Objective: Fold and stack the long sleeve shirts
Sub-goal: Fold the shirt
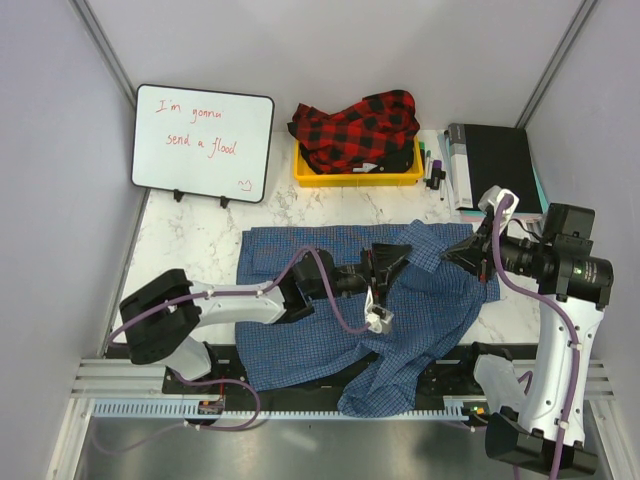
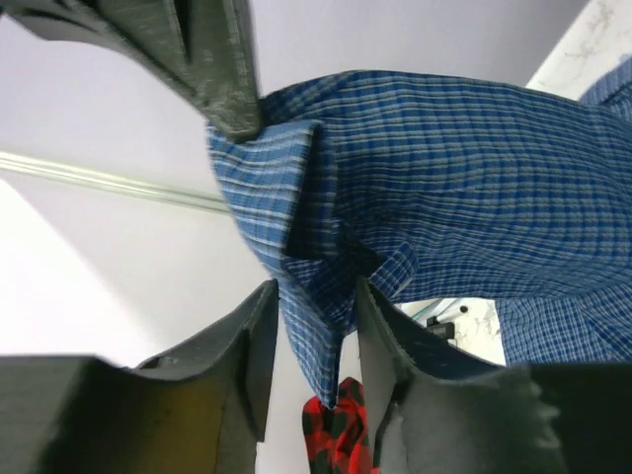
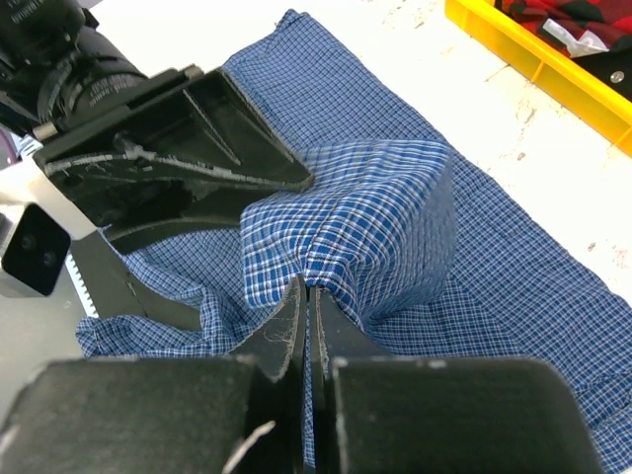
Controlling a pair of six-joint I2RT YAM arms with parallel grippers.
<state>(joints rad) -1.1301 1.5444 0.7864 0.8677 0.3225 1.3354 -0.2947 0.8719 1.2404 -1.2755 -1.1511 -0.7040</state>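
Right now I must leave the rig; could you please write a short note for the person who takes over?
Left gripper: jaws closing on a fold of the blue shirt, raised mid-table.
Right gripper: jaws shut on the same shirt, close beside.
Blue shirt: mostly spread on the table, near hem crumpled over the edge; not folded.
Red plaid shirt: bunched in the yellow bin at the back, unfolded.
To do: fold both, stack.

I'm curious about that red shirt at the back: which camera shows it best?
The top view: the red shirt lies bunched in the yellow bin, nothing in front of it. The left wrist view catches only a scrap below the blue shirt; the right wrist view only a corner at its top edge.
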